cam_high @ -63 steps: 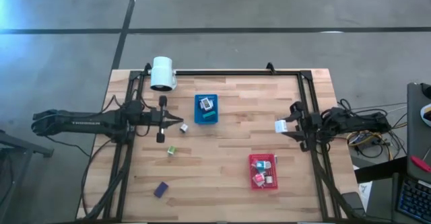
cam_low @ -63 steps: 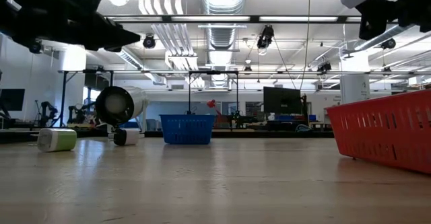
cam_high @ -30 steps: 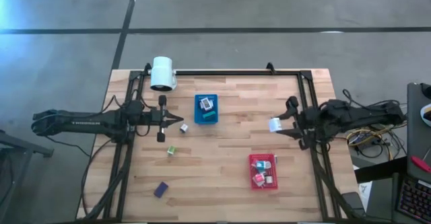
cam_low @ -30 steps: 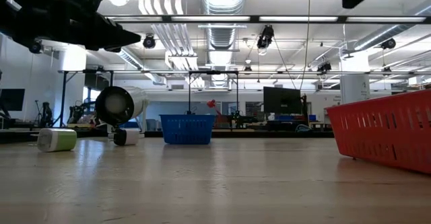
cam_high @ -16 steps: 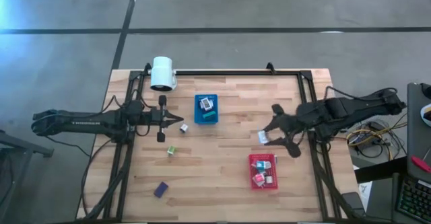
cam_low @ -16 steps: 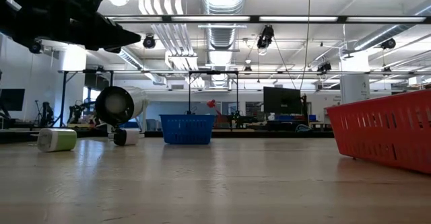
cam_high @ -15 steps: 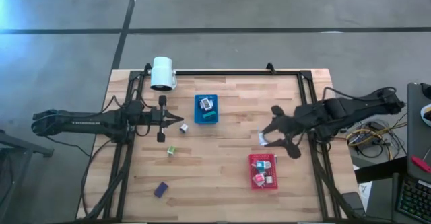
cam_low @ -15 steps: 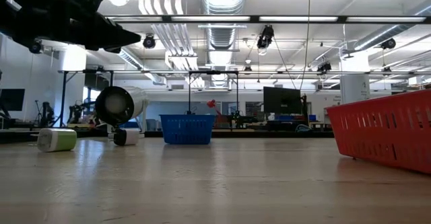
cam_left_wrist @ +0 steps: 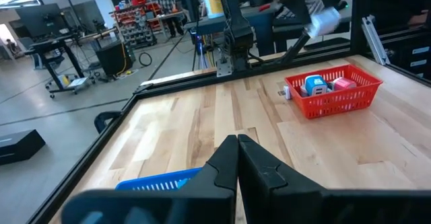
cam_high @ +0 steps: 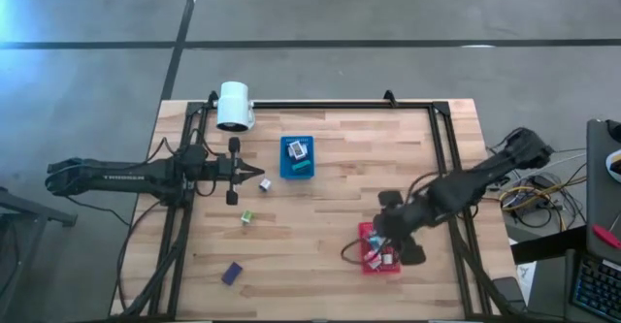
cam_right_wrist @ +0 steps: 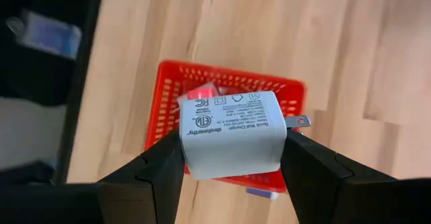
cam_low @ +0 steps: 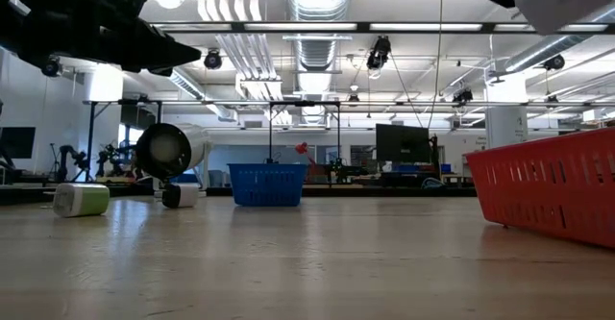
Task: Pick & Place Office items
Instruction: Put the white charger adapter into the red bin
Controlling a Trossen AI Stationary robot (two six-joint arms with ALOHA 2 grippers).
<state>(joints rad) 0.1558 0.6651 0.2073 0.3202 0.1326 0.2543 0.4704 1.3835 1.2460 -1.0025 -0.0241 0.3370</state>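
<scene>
Fingers of the right hand (cam_right_wrist: 232,150) were clamped on a white charger (cam_right_wrist: 231,133), its prongs jutting sideways past one finger; directly beyond it, under the hand, lay the red tray (cam_right_wrist: 289,103), so release looked like a straight drop. Far across the table (cam_high: 320,216), the left hand (cam_high: 254,178) waited shut and empty

A wooden table (cam_high: 330,158) carries a blue tray (cam_high: 297,157) near its middle, a red tray (cam_high: 379,248) well right of it, and small blocks (cam_high: 246,217) to its left.
</scene>
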